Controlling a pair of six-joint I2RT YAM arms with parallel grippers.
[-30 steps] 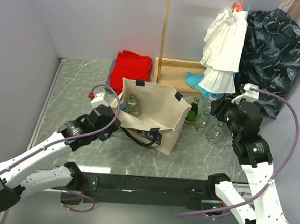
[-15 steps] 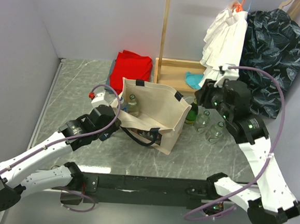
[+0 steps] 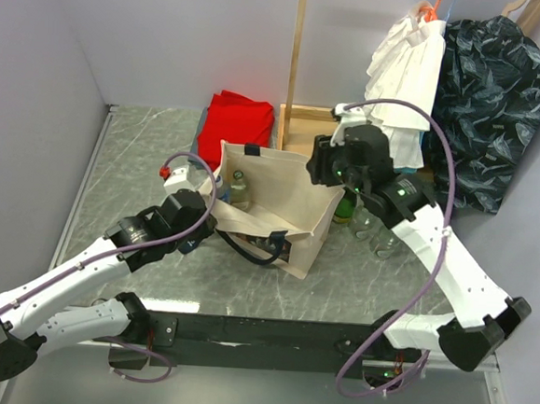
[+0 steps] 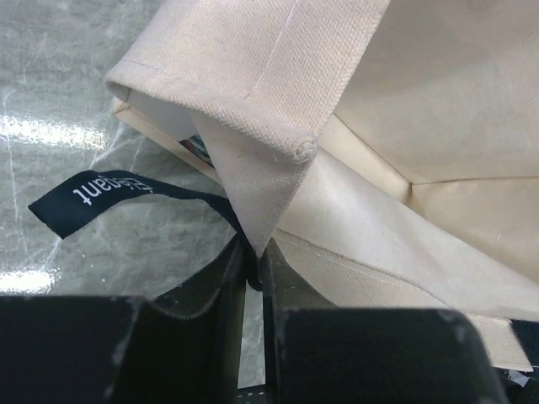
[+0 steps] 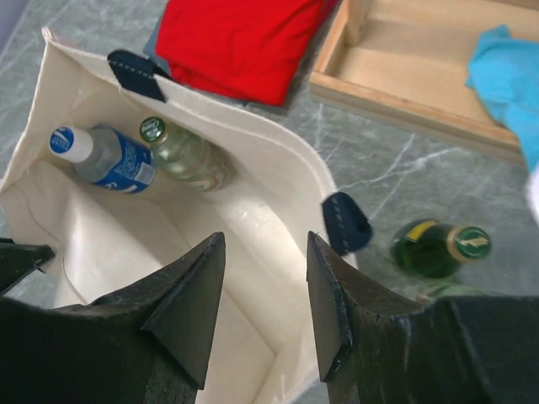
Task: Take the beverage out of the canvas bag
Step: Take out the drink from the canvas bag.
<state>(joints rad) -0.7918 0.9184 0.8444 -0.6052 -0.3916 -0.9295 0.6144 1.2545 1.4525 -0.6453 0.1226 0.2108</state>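
The beige canvas bag (image 3: 284, 196) stands open mid-table with navy handles. My left gripper (image 3: 211, 211) is shut on a fold of its near-left rim (image 4: 261, 181), the jaws pinching the canvas. My right gripper (image 3: 322, 169) is open and empty, hovering over the bag's right side; in the right wrist view its fingertips (image 5: 210, 252) frame the bag's inside. Two bottles lie in the bag's far corner: a blue-labelled water bottle (image 5: 105, 160) with a white cap and a clear bottle (image 5: 187, 156) with a green cap, also seen from above (image 3: 240, 188).
A green bottle (image 3: 346, 204) and two clear bottles (image 3: 387, 237) stand right of the bag. A red folded cloth (image 3: 237, 123), a wooden stand base (image 3: 315, 131) with a blue cloth (image 5: 505, 76), and hanging clothes (image 3: 406, 82) are behind.
My right arm has swung left from beside the standing bottles to above the bag's open top. My left arm and the bag have stayed put.
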